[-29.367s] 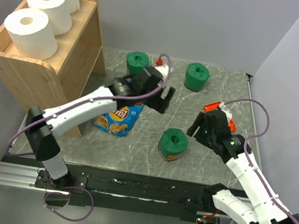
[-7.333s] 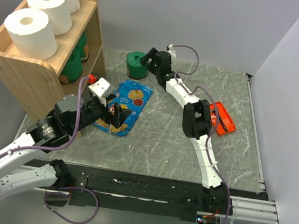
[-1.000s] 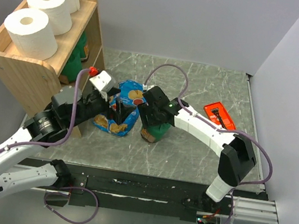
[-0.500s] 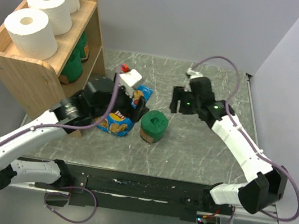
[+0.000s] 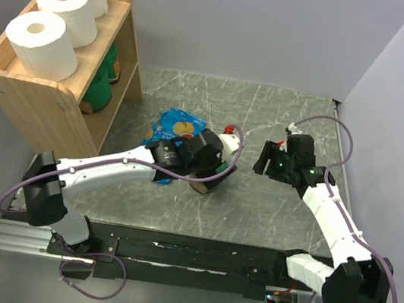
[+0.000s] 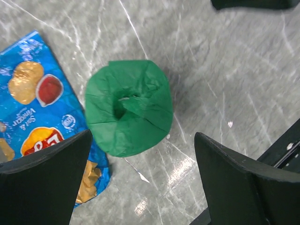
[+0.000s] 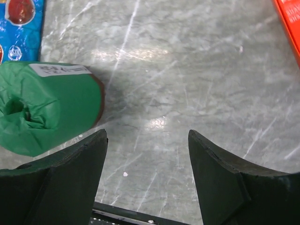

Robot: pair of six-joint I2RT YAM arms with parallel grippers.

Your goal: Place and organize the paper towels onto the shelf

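Observation:
One dark green paper towel roll (image 6: 129, 112) stands upright on the table beside the chip bag; it also shows in the right wrist view (image 7: 42, 108). My left gripper (image 5: 210, 170) hovers right over it, open, with the jaws wide on either side (image 6: 143, 136) and not touching it. In the top view the roll (image 5: 221, 169) is mostly hidden under that gripper. My right gripper (image 5: 264, 161) is open and empty to the right of the roll (image 7: 147, 133). The wooden shelf (image 5: 48, 100) holds three white rolls (image 5: 44, 40) on its top tray and two green rolls (image 5: 99, 89) on a lower tier.
A blue chip bag (image 5: 176, 125) lies flat just left of the roll and touches it (image 6: 33, 108). A red-orange flat object (image 7: 290, 14) lies at the right, hidden under my right arm in the top view. Grey walls close the back and right.
My right gripper let go of the green roll beside the chip bag and drew back to the right. My left arm swung right and now hangs open over that roll.

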